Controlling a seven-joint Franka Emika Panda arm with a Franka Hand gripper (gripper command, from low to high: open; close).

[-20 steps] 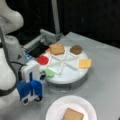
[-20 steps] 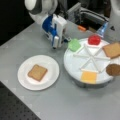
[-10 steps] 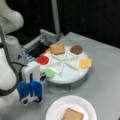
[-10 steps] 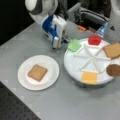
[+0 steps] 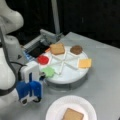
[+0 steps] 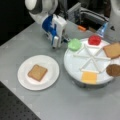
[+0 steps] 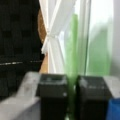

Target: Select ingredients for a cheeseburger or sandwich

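Toast (image 6: pixel 37 72), a single tan-brown square, lies in the middle of the white paper plate (image 6: pixel 51 65) at a front view's left; it shows again at a front view's bottom (image 5: pixel 72 115). No sandwich stack is built on it.

The other ingredients sit in the white divided tray (image 6: pixel 75 65), each in its own wedge:
- second toast square (image 5: pixel 57 48)
- dark brown patty (image 5: pixel 76 49)
- yellow-orange cheese square (image 5: pixel 84 63)
- red tomato disc (image 5: pixel 43 59)
- green lettuce (image 5: pixel 48 71), at the tray's rim

No writing can be read on anything.

The claw (image 5: pixel 30 100), white-and-blue-bodied with dark fingers (image 5: pixel 36 89), hangs just beside the tray, on the lettuce's side. In a front view it stands over the grey table (image 6: pixel 30 42), between plate and tray, with the lettuce (image 6: pixel 74 44) nearest to it.

In the wrist view the two dark fingertips (image 7: pixel 52 95) stand close together with only a narrow slit between them. A green streak runs down through that slit, and the tray's white dividers lie beyond. The claw (image 7: pixel 71 100) pinches the lettuce.
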